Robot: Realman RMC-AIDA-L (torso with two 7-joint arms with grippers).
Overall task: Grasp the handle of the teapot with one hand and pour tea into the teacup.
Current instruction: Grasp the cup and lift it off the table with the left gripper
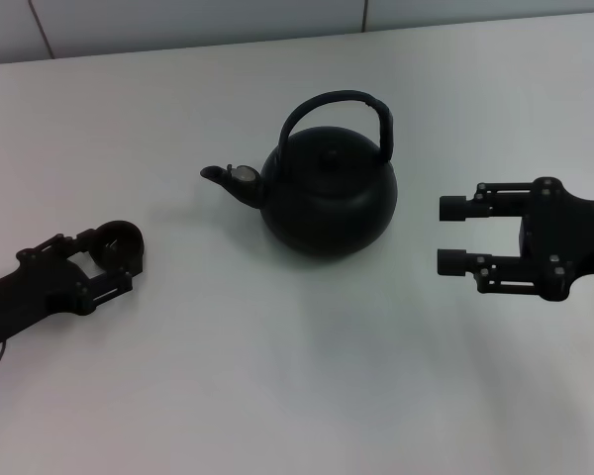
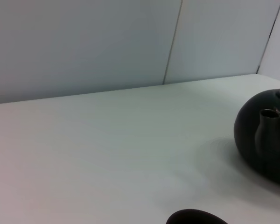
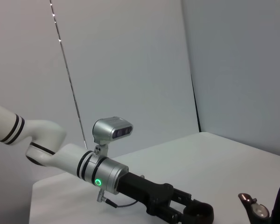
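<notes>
The matte-black teapot (image 1: 327,198) stands mid-table, its spout (image 1: 223,178) pointing toward my left arm and its arched handle (image 1: 337,99) upright and free. My left gripper (image 1: 122,255) rests low on the table at the left, shut around the tiny black teacup (image 1: 119,237). The cup's rim also shows in the left wrist view (image 2: 196,217), with the teapot (image 2: 266,135) beyond it. My right gripper (image 1: 444,236) is open and empty, level with the pot's body, a short gap to its right. The right wrist view shows the left arm holding the teacup (image 3: 198,215) and the spout (image 3: 254,211).
The white table (image 1: 297,376) ends at a pale panelled wall (image 1: 178,25) behind the teapot. The left arm's silver-and-white links (image 3: 60,154) reach in across the table's left side.
</notes>
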